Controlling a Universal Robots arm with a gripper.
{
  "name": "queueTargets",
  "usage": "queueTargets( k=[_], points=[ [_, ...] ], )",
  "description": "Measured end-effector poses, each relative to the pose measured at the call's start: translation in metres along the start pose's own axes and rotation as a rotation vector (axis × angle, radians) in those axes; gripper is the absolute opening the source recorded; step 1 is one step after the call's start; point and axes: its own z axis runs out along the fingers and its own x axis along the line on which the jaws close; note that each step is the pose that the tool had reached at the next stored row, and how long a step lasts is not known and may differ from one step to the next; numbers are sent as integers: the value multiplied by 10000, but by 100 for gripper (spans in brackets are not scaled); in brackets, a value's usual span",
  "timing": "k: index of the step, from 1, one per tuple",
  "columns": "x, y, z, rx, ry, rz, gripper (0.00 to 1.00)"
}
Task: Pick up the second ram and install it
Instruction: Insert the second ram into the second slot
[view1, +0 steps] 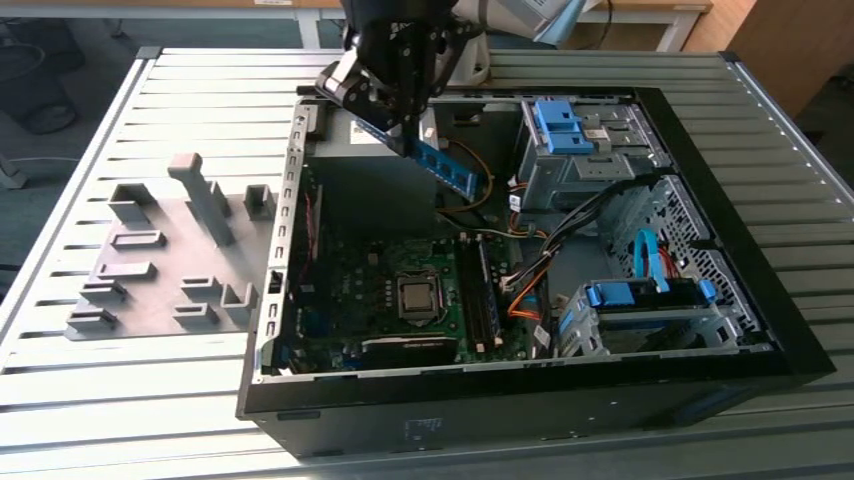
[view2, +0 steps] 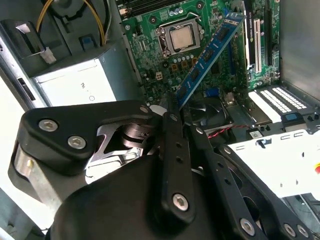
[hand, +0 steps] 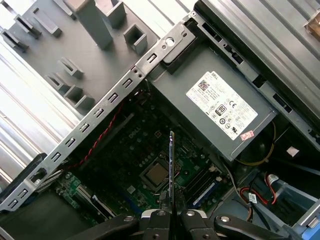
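Hand: the black metal hand (view1: 400, 120) is held above the far side of the open black desktop computer case (view1: 747, 300), over the grey power supply box (hand: 220, 112); it is seen clenched on the memory stick in both wrist views.

Second ram: the long, narrow, flat blue-green memory stick with black chips (view1: 447, 168) is gripped partway along its length and carried in the air inside the case, touching nothing else.

Long axis: in the exterior view the stick slopes down and away from the hand toward the green motherboard (view1: 387, 290); in the first wrist view it is seen edge-on (hand: 171, 170) as a thin line running straight out from between the fingertips (hand: 161, 200).

Key relation: the lower end of the stick points at the board near the square silver processor (view2: 181, 37), and the stick is judged well apart from the board's long black slots (view1: 483, 290), which lie toward the exterior view's right of the processor.

Fixture: a grey plastic plate with upright blocks (view1: 160, 255) lies on the slatted metal worktop (view1: 120, 400) beside the case, near the worktop's edge at the exterior view's left.

Progress: pick-up is judged done; seating is not yet done.
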Motion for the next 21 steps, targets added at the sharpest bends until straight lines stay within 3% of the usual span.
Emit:
queueTargets(
  k=[21],
  points=[
    [1, 0, 23, 85, 1, 3745, 14]
  ],
)
